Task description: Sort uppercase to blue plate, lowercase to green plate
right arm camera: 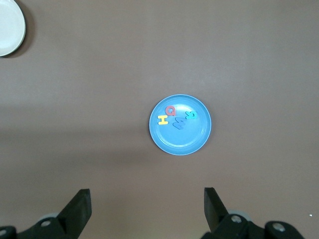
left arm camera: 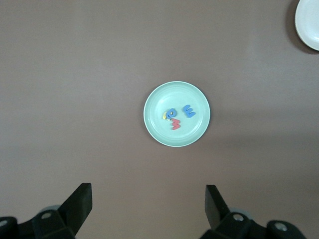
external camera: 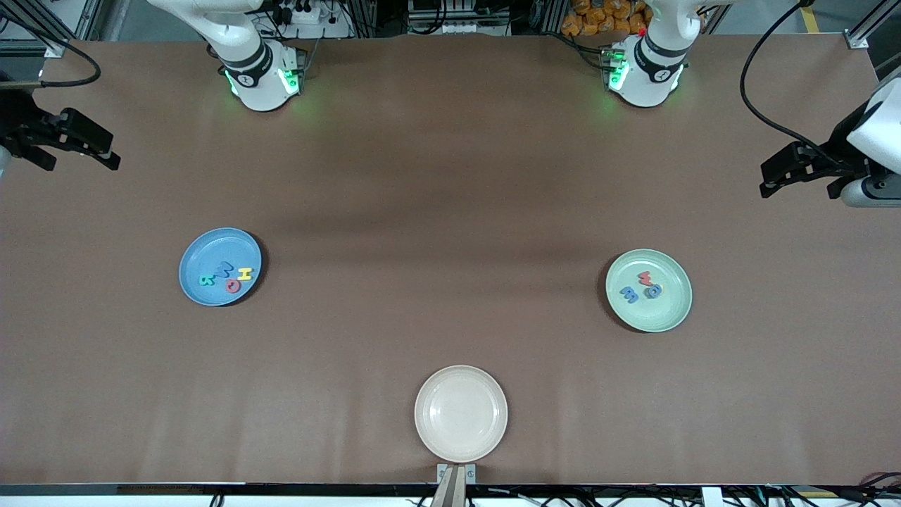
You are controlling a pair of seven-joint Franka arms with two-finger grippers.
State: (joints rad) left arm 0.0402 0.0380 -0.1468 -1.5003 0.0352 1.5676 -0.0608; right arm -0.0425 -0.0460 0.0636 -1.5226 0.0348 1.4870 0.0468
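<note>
The blue plate (external camera: 220,266) sits toward the right arm's end of the table and holds 4 letters: a yellow H (external camera: 244,273), a red Q (external camera: 231,285), a blue W (external camera: 224,268) and a teal G (external camera: 206,279), all bunched on the part of the plate nearer the front camera. The green plate (external camera: 648,290) lies toward the left arm's end with a red m (external camera: 645,277), a blue m (external camera: 628,294), a blue g (external camera: 654,290) and a small yellow letter (left arm camera: 165,115) tucked against the g, mostly hidden by it. A cream plate (external camera: 461,413) rests bare between them, nearest the front camera.

The right gripper (right arm camera: 147,211) hangs high over the table near the blue plate, fingers spread and holding nothing. The left gripper (left arm camera: 148,206) hangs likewise near the green plate, fingers spread, nothing between them. No object lies between either gripper and its plate.
</note>
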